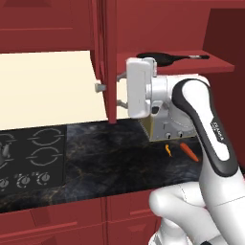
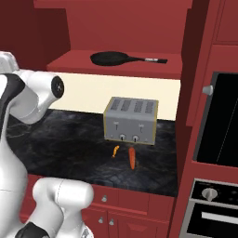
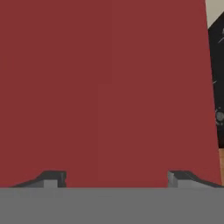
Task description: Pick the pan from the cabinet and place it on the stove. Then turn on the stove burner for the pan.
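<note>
Kitchen: stove point(image 1: 28, 153), toaster point(image 2: 130, 120), seemingly oven point(image 2: 214, 204).

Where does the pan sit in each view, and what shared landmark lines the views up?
Left base view: pan upper right, on the red cabinet shelf.
Right base view: pan top centre, on that shelf, above the toaster.
Hand view: not in it.
Shared landmark: the orange carrot on the countertop.

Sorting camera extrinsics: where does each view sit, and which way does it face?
Left base view: behind-left of the arm, facing the cabinet, stove and gripper; white arm at lower right.
Right base view: behind-right, facing the toaster; arm at lower left.
Hand view: on the hand, against a red panel; fingertips at the bottom.
Both base views share the pan.
</note>
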